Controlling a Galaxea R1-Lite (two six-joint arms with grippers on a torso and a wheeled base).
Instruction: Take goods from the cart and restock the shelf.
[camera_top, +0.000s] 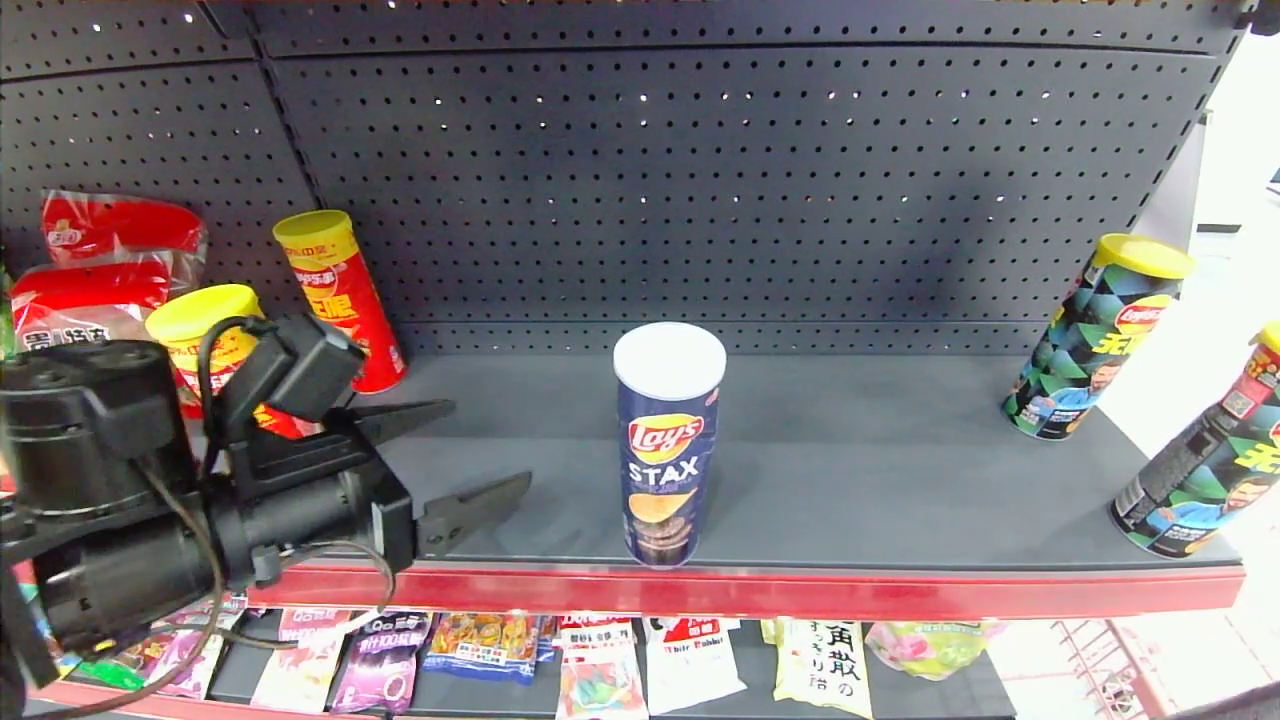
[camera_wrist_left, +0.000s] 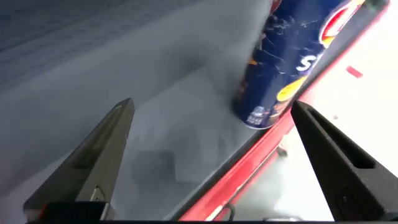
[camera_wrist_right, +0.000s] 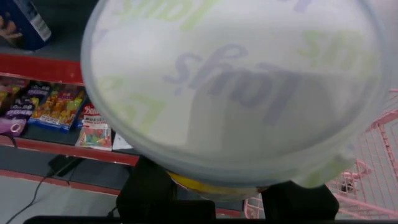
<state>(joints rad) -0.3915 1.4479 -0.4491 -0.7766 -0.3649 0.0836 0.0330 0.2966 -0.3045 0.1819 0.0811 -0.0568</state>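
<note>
Black and close on the left, the left tool (camera_top: 492, 442) hovers over the shelf (camera_top: 900, 470) with its jaws spread wide and nothing between them. Behind it stand red cans (camera_top: 340, 300). At mid-shelf a blue can (camera_top: 668, 450) stands upright just behind the red front lip, so one item looks placed. Bare shelf follows, then two patterned cans (camera_top: 1095, 340) at the right end. Off the shelf, the right tool (camera_wrist_right: 217, 196) grips a Lay's can (camera_wrist_right: 236, 93) by its body, lid toward the camera; that one probably goes up next.
</note>
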